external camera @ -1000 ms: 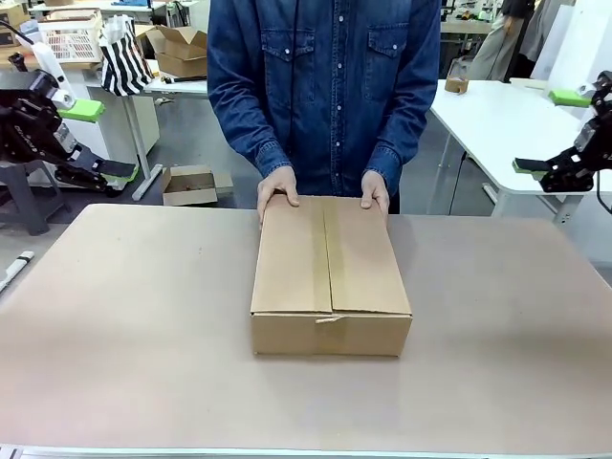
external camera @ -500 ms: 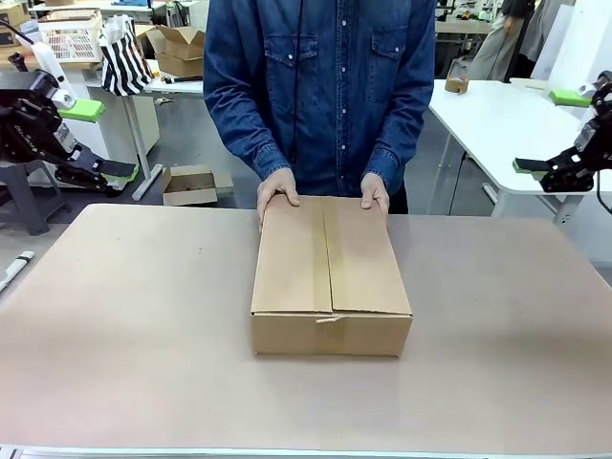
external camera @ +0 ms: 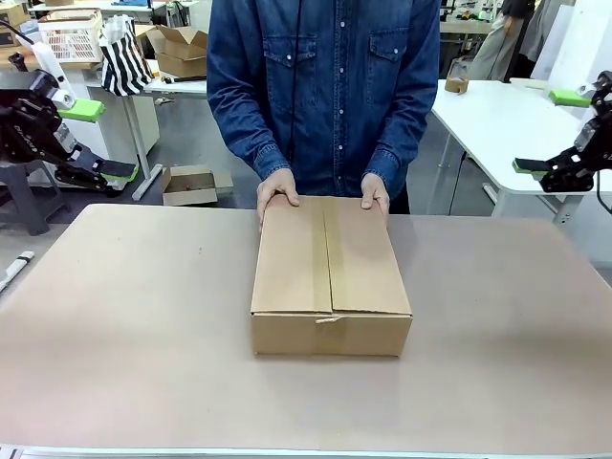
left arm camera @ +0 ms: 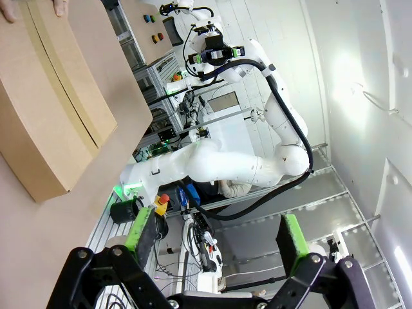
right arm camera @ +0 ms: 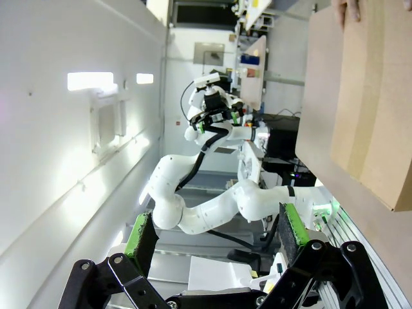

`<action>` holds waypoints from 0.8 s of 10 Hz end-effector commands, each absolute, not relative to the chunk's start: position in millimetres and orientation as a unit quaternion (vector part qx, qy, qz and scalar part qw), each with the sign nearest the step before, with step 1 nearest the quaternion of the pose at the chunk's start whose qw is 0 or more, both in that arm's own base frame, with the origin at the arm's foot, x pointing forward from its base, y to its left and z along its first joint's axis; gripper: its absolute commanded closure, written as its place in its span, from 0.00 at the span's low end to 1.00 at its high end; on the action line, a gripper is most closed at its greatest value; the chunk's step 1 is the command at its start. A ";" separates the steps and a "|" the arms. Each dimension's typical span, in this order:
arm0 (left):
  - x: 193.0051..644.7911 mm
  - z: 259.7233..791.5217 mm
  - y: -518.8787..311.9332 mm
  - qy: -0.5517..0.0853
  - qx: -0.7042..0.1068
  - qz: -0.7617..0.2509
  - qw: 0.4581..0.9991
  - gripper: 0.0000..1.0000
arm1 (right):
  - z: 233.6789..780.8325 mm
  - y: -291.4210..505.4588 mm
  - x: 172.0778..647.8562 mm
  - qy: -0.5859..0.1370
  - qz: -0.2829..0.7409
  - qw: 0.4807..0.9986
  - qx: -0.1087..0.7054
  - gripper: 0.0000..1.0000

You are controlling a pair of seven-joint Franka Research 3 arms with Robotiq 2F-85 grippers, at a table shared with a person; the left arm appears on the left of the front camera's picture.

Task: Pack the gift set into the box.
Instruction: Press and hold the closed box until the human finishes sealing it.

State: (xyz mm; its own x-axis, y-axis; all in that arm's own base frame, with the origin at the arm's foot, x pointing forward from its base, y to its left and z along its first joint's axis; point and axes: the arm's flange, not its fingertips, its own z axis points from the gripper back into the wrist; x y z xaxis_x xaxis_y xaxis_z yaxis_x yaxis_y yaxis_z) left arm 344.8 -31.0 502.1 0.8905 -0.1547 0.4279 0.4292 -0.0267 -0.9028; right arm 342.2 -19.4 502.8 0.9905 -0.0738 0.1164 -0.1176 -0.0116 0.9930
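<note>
The box (external camera: 330, 277) lay flat near the middle of the bench (external camera: 124, 316), its long side running away from the robot toward the person. Its top flaps were folded down and met in a seam along the length of the lid, with a small scrap of tape or paper showing at the near end of that seam. The person, in a blue denim shirt, stood at the far edge with both hands on the box's far top corners, one hand (external camera: 277, 194) at each side of the seam, the other (external camera: 375, 194) with its fingers laid on the lid.

Both arms were held up and back, well apart from the box, one off either side of the bench. The left pincer (left arm camera: 217, 235) was spread wide with nothing between its green pads, and from its wrist the box showed tilted at the upper left. The right pincer (right arm camera: 217, 233) was likewise wide apart and held nothing.

Behind the person a small open carton (external camera: 188, 185) sat on the floor, and a black-and-white striped bag (external camera: 126, 59) stood on a table farther back.
</note>
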 end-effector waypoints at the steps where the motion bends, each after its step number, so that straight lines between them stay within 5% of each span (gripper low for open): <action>1: 344.8 502.1 -31.0 -0.100 -0.685 -0.211 0.690 0.00 | 502.8 -19.4 342.2 -0.067 0.016 0.700 0.711 0.00; 3: 362.0 497.3 -68.5 -0.126 -0.628 -0.348 0.685 0.00 | 499.8 13.8 378.4 -0.097 0.110 0.731 0.667 0.00; 6: 380.3 473.2 -129.3 -0.292 -0.449 -0.529 0.658 0.00 | 488.2 80.5 419.9 -0.223 0.411 0.665 0.582 0.00; 8: 377.3 457.6 -160.5 -0.355 -0.428 -0.569 0.605 0.00 | 477.3 110.3 419.6 -0.317 0.510 0.646 0.471 0.00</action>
